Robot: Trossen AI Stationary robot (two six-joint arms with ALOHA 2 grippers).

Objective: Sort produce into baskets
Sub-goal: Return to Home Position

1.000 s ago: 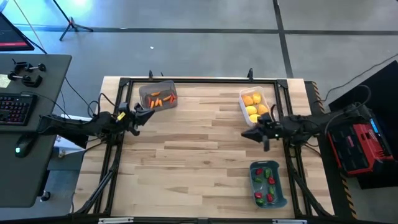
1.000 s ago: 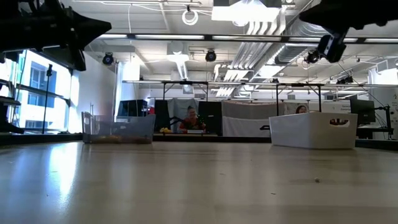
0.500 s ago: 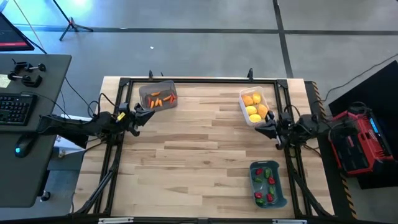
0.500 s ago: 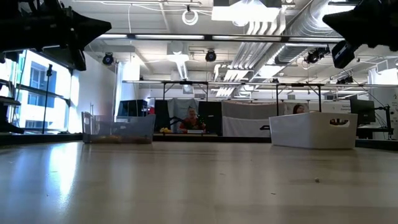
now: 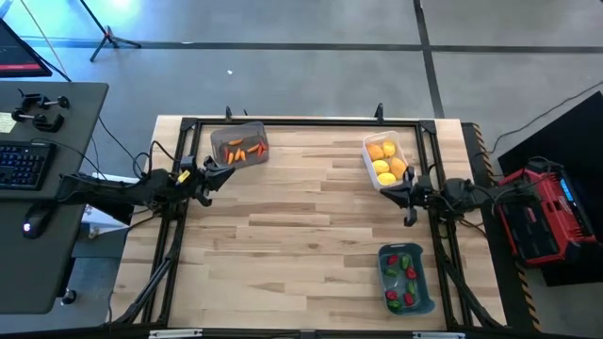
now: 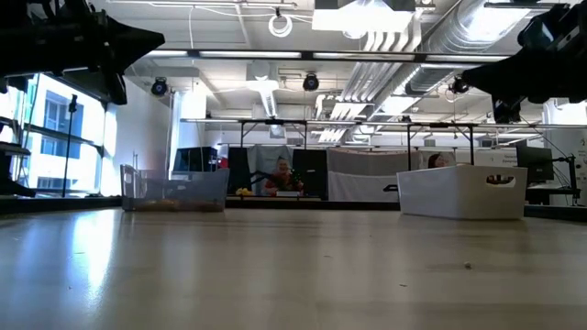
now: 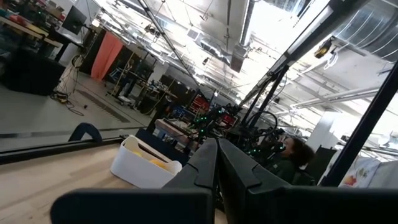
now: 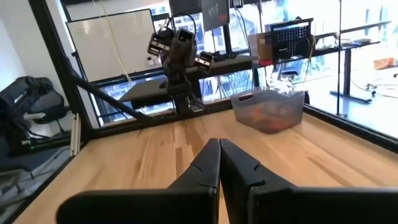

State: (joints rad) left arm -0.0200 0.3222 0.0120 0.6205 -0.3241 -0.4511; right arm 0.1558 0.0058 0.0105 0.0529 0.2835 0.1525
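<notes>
Three baskets stand on their bottoms on the wooden table. The clear grey basket, far left, holds tiny orange and red vegetables. The white basket, far right, holds yellow-orange fruits. The blue-grey basket, near right, holds red and green peppers. My left gripper hovers shut and empty at the left edge, just near of the clear basket. My right gripper hovers shut and empty at the right edge, just near of the white basket. Both point inward over the table.
A black frame runs around the table's edges. Bare wood fills the middle between the arms. A desk with a keyboard stands left of the table and a red case to its right. People sit in the room behind.
My right gripper has drawn back toward the table's right edge and sunk lower, rolling about its own axis, and it stays shut and empty. The left arm and the baskets have kept still.
</notes>
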